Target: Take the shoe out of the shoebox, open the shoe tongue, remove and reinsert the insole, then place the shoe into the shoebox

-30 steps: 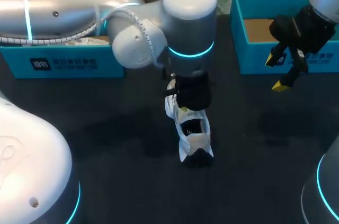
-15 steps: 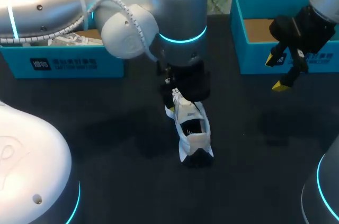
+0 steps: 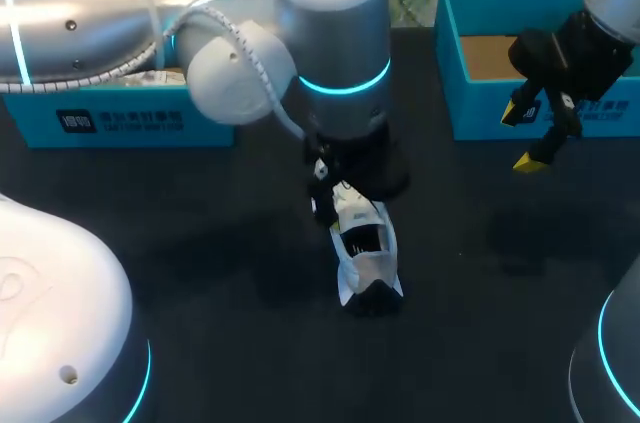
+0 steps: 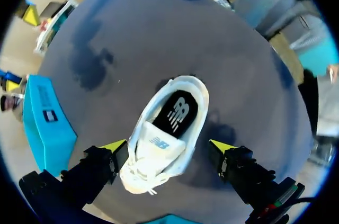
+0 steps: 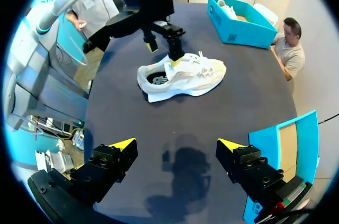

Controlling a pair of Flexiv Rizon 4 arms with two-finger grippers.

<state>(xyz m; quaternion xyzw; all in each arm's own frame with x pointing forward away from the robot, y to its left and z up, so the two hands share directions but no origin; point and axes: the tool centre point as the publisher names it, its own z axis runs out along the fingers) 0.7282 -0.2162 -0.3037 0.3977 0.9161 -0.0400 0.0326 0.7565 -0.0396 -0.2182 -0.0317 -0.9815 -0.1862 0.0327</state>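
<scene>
The shoe (image 3: 366, 255) stands upright on its sole in the middle of the worktop (image 3: 230, 243), out of both boxes, with the left arm (image 3: 330, 43) over it and the left jaws spread wide to either side of its laced front. It looks light, with a soft upper that should give under pressure and a firmer sole, so it may slide or tip if pushed from one side. The surest hold is probably across the midfoot or heel collar. The tongue (image 4: 158, 143) is a thin flap, best pinched at its free edge, and the insole (image 4: 178, 113) is likely floppy. The left wrist view looks straight into the opening and shows the dark insole seated, which the arm partly hides from the head view. The right wrist view shows the shoe side-on, with one left finger (image 5: 175, 57) low by the tongue; I cannot tell if it touches. The right jaws are wide, holding nothing, by the right box (image 3: 540, 108), well apart from the shoe.
</scene>
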